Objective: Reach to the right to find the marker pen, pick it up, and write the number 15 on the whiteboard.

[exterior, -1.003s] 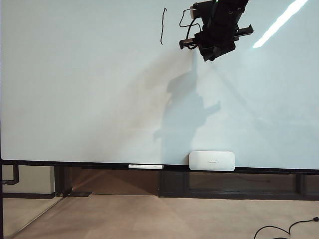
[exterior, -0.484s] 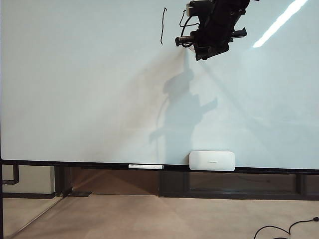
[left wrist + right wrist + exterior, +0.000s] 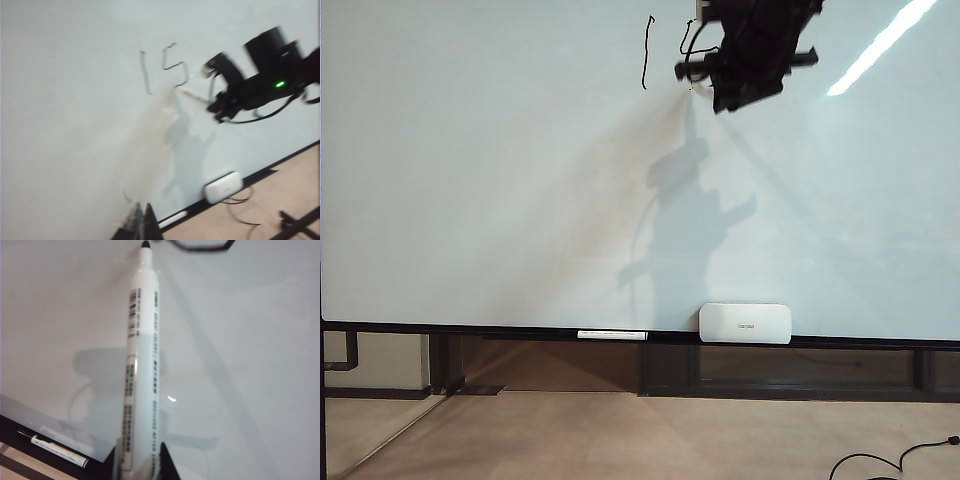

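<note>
The whiteboard fills the exterior view. High on it stands the number 15: a tall 1 and an angular 5, which my right arm partly hides in the exterior view. My right gripper is shut on the marker pen, a white barrel whose black tip rests at the end of a black stroke. The left wrist view shows that gripper and the marker pen pointing at the foot of the 5. My left gripper hangs back from the board, fingertips together and holding nothing.
A small white eraser sits on the dark tray rail, with a thin white pen lying to its left. A black cable lies on the floor at the lower right. Below the board are a dark frame and a tan floor.
My right gripper has shifted slightly up and to the left along the board with the marker pen. Its shadow on the board has moved with it.
</note>
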